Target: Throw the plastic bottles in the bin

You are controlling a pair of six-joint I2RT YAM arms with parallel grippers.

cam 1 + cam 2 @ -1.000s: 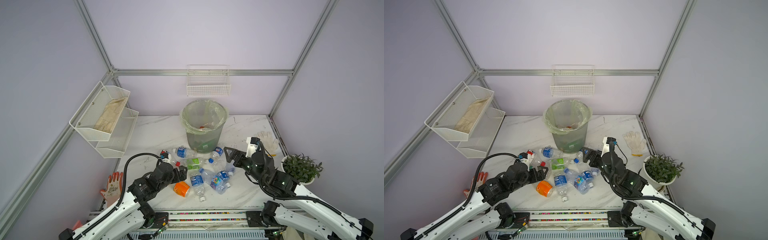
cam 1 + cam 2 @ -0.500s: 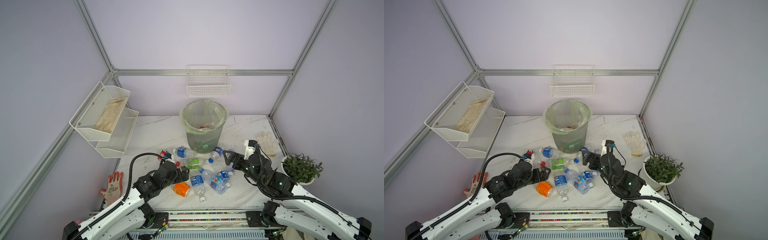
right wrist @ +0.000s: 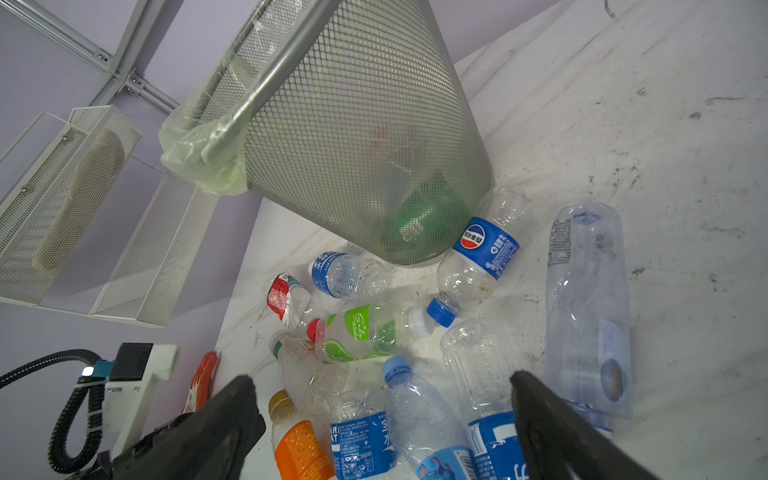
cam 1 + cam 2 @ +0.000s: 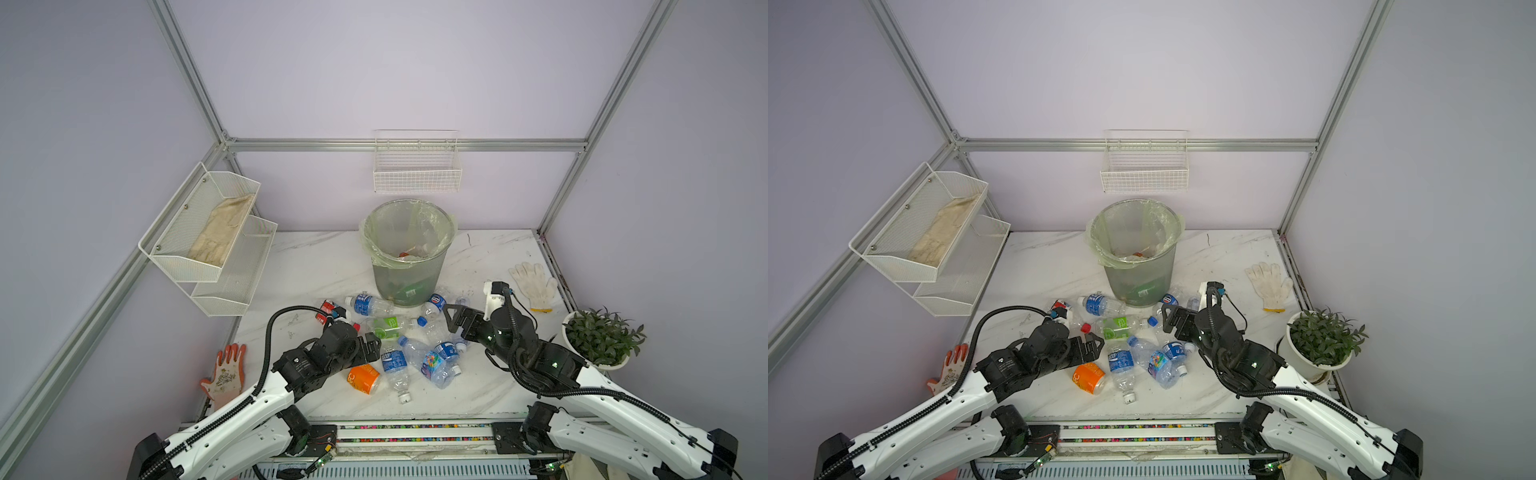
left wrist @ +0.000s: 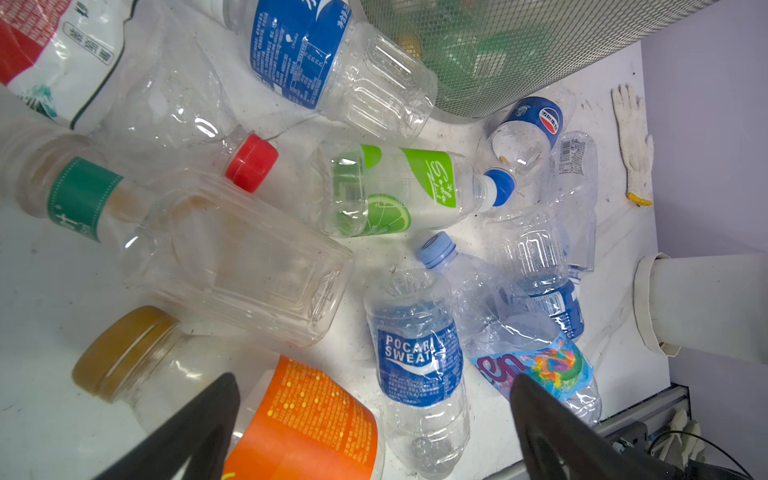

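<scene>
Left gripper (image 4: 372, 344) and right gripper (image 4: 449, 319) both gaping, empty, over the plastic bottles (image 4: 390, 328) heaped near-side of the bin (image 4: 409, 278); they look light, crinkly, slick, so I'd pinch mid-label

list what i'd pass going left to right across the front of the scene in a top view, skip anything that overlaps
orange glove → orange-label bottle → pocari sweat bottle → white glove → potted plant
</scene>
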